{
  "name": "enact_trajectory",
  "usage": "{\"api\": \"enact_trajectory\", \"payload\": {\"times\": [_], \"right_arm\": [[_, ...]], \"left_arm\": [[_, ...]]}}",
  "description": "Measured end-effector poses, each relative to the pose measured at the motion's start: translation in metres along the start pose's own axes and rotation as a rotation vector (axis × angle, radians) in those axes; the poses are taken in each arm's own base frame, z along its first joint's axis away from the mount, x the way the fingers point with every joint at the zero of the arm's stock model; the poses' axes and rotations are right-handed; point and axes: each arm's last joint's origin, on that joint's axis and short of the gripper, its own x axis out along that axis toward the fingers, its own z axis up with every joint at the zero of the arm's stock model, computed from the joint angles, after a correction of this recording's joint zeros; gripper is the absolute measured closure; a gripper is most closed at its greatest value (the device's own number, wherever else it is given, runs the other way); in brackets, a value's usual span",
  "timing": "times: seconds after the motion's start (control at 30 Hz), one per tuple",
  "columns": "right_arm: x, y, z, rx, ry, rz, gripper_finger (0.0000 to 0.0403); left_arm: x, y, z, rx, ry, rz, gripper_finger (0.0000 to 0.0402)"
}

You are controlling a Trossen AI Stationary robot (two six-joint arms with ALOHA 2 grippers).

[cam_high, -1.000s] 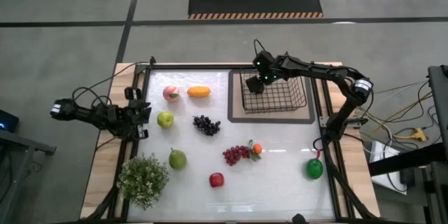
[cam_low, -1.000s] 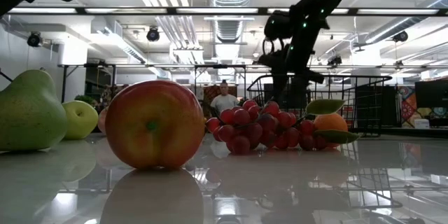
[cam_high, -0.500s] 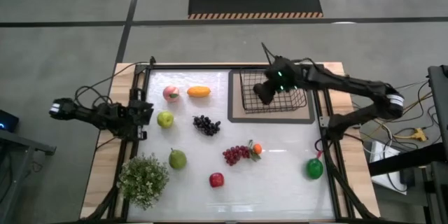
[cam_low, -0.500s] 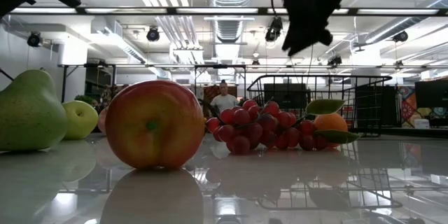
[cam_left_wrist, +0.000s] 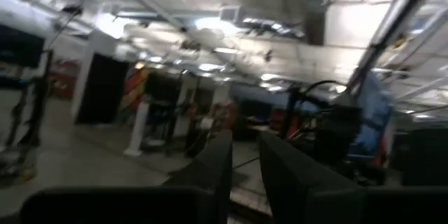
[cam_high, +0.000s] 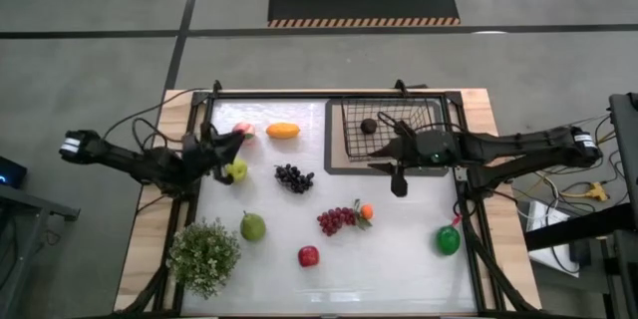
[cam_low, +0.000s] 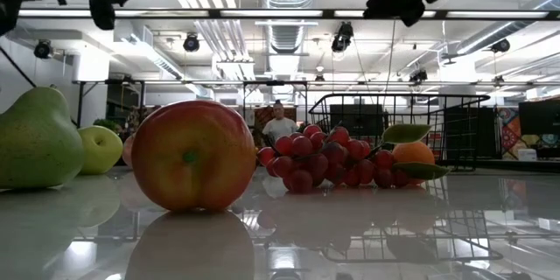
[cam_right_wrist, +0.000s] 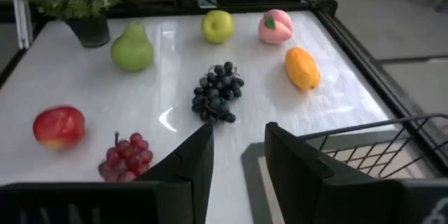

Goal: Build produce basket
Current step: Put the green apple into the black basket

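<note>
The black wire basket stands on a board at the far right, with a small dark round thing on its floor. On the table lie a peach, mango, green apple, dark grapes, pear, red grapes, tangerine, red apple and green pepper. My right gripper is open and empty, above the basket's near left corner. My left gripper is raised beside the peach and green apple, its fingers a narrow gap apart, empty.
A bushy potted plant stands at the near left corner. A black frame rims the white table. Cables trail off both sides. A person stands far back in the room. Bare table lies between the red grapes and the green pepper.
My right gripper has come off the basket toward the near edge, and its arm has stretched out from the right. A dark round thing now shows on the basket floor. My left gripper has gone toward the table's right, up to the peach and green apple.
</note>
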Motion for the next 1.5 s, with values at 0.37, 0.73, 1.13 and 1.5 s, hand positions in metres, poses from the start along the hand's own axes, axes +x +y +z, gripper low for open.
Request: {"api": "enact_trajectory", "payload": {"times": [0.37,0.73,1.13,1.5], "right_arm": [[-0.005,0.008,-0.021,-0.039,-0.019,0.031,0.0287],[-0.001,0.008,-0.044,-0.03,-0.053,0.041,0.0287],[0.007,0.008,-0.067,-0.015,-0.068,0.052,0.0287],[0.007,0.009,-0.067,-0.013,-0.067,0.081,0.0287]], "left_arm": [[0.042,-0.031,0.016,0.026,0.509,0.187,0.0346],[0.039,-0.022,0.027,0.014,1.136,0.532,0.0346],[0.033,-0.008,0.013,-0.074,1.456,0.628,0.026],[0.032,0.011,-0.007,-0.069,1.517,0.835,0.0106]]}}
